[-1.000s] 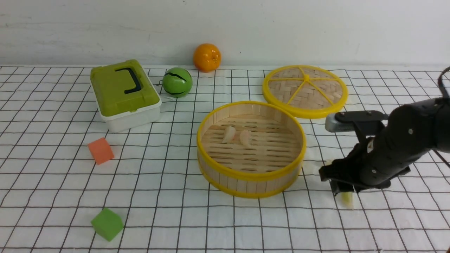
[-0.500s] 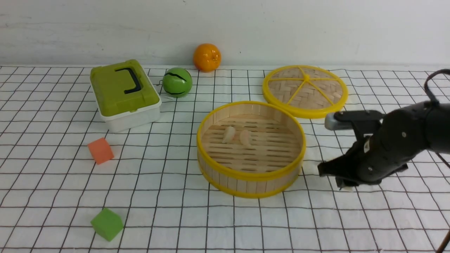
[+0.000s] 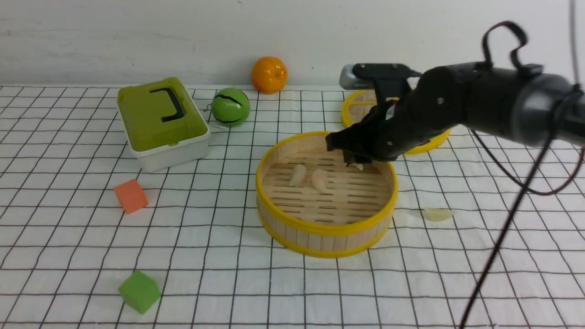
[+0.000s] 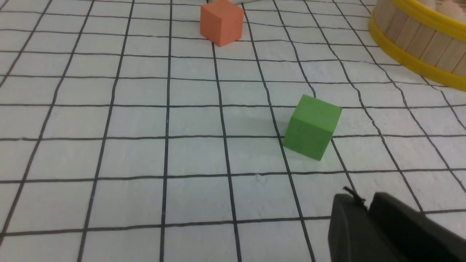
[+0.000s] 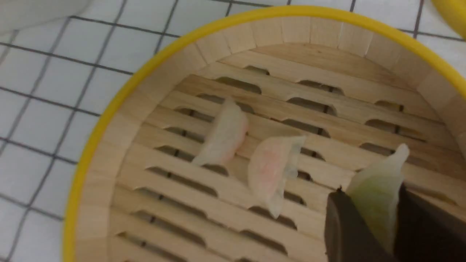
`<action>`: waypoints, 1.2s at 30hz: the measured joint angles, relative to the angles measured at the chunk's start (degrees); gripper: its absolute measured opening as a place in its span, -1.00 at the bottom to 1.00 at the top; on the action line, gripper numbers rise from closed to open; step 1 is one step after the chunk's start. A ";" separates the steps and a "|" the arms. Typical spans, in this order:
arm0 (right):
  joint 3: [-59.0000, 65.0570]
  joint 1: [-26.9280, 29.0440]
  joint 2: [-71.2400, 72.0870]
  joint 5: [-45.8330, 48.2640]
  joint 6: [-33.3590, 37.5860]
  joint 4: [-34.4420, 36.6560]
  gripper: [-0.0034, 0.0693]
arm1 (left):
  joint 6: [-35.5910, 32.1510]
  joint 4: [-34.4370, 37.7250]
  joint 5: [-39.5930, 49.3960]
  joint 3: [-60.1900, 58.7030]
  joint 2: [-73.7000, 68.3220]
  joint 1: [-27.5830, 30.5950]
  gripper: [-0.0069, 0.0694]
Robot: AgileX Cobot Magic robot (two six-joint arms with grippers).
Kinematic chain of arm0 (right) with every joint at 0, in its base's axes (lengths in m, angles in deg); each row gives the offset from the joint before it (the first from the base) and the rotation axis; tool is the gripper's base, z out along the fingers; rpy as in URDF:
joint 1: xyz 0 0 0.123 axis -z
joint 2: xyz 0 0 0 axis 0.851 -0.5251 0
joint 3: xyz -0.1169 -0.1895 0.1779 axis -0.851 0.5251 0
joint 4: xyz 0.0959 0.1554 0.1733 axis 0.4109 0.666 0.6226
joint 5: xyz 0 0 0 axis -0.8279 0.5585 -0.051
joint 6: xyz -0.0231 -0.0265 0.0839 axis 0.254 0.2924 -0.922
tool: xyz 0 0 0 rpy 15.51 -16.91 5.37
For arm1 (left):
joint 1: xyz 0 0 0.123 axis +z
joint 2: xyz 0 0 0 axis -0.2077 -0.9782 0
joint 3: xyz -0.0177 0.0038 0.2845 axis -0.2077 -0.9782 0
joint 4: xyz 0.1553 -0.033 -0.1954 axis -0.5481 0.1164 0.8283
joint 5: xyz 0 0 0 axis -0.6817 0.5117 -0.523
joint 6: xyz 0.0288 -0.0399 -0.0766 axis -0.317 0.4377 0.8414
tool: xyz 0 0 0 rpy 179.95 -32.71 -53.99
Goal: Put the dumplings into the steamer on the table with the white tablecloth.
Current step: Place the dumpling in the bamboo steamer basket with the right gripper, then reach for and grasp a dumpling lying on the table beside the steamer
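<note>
One yellow-green dumpling (image 5: pixel 378 196) clamped between right pincer's (image 5: pixel 367 214) tips.

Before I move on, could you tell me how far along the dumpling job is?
Two pink dumplings already lie in the steamer. A yellow-green dumpling is pinched in the right end effector, above the slatted floor. One pale yellow-green dumpling is left on the gridded tablecloth, beside the steamer.

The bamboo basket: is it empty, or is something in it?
Not empty: two pale pink dumplings lie on its slatted floor.
</note>
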 joint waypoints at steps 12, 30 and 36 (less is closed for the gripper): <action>-7.34 0.17 -7.73 3.21 -0.62 0.49 -0.40 | 0.00 0.00 0.00 0.00 0.00 0.00 -0.60; -9.66 1.19 1.91 19.43 11.11 -3.24 0.30 | 0.00 0.00 0.00 0.00 0.00 0.00 -0.58; -9.98 6.47 5.48 33.32 27.34 -8.70 0.30 | 0.00 0.00 0.00 0.00 0.00 0.00 -0.57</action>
